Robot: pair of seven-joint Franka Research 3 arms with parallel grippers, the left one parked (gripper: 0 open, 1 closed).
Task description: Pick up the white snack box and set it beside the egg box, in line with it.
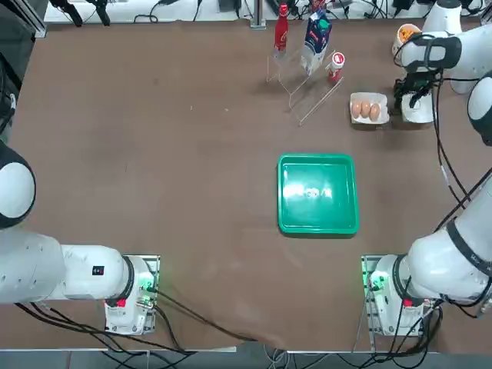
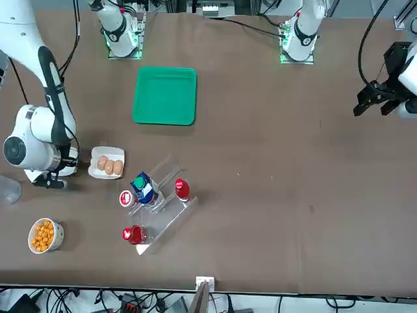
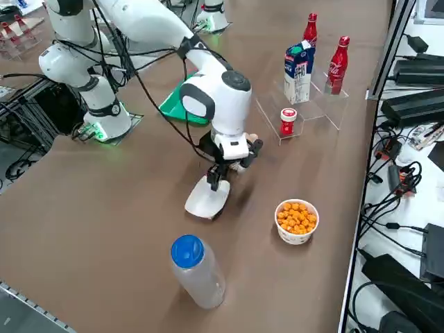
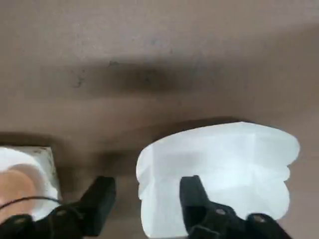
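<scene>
Right, three brown eggs (image 1: 365,111) are held side by side in the small white egg box (image 1: 369,121), and just beside it, at its right in the top view, the white snack box (image 1: 417,110) is seen, roughly level with it and with a narrow gap left between the two. The snack box is partly covered by the right gripper (image 4: 148,184) in the top view, and its pale inside is shown in the right wrist view. Orange snacks (image 3: 296,218) are heaped in a round white cup (image 3: 295,237), which is set well apart from the rack. In the clear rack (image 3: 319,111), two red bottles (image 3: 337,66), a blue-and-white carton (image 3: 298,73) and a small red jar with a white lid (image 3: 288,122) are stood. By the near edge of the right side view, a translucent bottle with a blue cap (image 3: 198,271) is placed. Only reflections are shown on the green tray (image 1: 317,194). As for the fingers (image 4: 193,191), they are parted widely: one is seen over the snack box, the other outside it, towards the egg box. The snack box's near wall is seen between them, unclamped; whether it is touched by either finger cannot be told
</scene>
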